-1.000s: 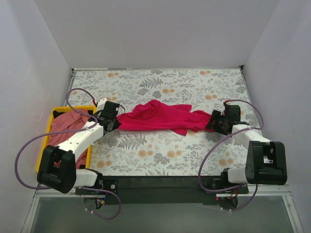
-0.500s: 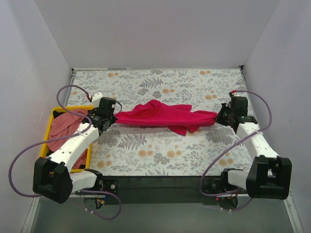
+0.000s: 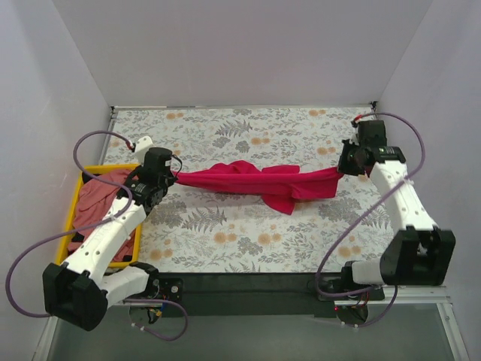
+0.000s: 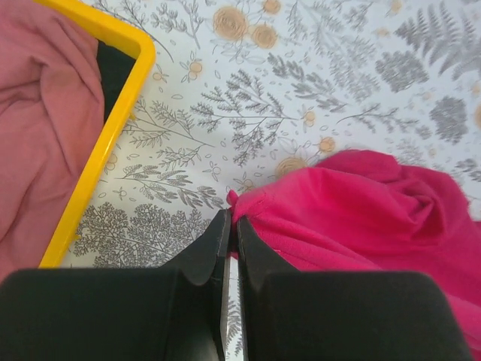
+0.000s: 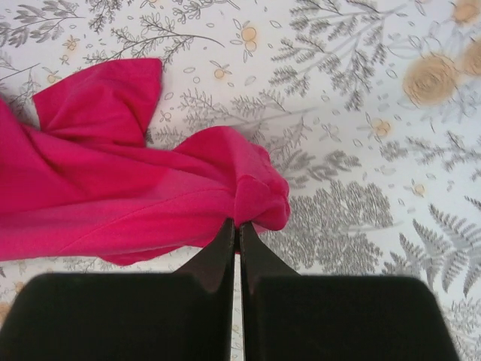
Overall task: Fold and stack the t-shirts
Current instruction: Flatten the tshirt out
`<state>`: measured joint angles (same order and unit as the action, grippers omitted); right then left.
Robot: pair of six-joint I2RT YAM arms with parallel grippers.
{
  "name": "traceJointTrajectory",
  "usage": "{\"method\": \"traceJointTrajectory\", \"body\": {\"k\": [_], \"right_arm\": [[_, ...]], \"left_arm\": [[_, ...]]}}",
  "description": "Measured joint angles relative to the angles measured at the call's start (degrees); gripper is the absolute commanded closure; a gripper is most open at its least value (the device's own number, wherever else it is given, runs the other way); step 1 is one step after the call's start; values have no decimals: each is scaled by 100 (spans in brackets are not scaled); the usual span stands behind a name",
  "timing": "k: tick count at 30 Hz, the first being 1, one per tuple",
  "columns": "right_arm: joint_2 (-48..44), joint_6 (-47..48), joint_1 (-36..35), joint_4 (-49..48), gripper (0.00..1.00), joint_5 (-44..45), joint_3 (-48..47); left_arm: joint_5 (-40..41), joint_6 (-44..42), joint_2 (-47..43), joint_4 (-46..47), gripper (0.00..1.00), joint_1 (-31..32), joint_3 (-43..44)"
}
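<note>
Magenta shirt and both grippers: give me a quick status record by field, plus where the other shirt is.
magenta-red t-shirt: unfolded, bunched, pulled into a band between the two grippers over the table
left gripper: shut on the shirt's left end
right gripper: shut on the shirt's right end
salmon-pink t-shirt: crumpled inside the yellow bin at the table's left side, not held
folds done: none visible
stack: not started

Robot lab test cell: plain white enclosure walls (image 3: 240, 53), floral-cloth table (image 3: 248, 241), two cabled arms (image 3: 113, 229) bolted at its near edge.
</note>
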<state>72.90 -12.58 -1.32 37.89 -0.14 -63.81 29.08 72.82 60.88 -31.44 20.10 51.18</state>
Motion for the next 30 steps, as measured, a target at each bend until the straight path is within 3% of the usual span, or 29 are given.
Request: {"method": "traceJointTrajectory", "body": {"k": [5, 6, 9, 10, 12, 15, 23, 30], "right_arm": [[2299, 76, -308, 131, 94, 4, -1707], [2798, 74, -358, 166, 83, -11, -2190], [4026, 79, -472, 48, 61, -195, -3519], [4312, 74, -496, 24, 46, -282, -3842], [4599, 107, -529, -96, 36, -391, -4089], [4452, 234, -529, -227, 34, -439, -3799], [2800, -140, 291, -1495, 40, -1478, -1012], [2942, -619, 802, -2396, 41, -2380, -101]], "left_arm": [[7, -92, 1180, 321, 100, -22, 83], [0, -109, 1539, 348, 100, -50, 221], [-7, -173, 2280, 498, 100, -173, 586], [-11, -195, 2481, 553, 100, -227, 695], [-22, -221, 2706, 667, 100, -330, 791], [-66, -240, 2704, 787, 100, -461, 726], [-157, -295, 2553, 968, 100, -562, 542], [-192, -304, 2549, 973, 100, -564, 540]]}}
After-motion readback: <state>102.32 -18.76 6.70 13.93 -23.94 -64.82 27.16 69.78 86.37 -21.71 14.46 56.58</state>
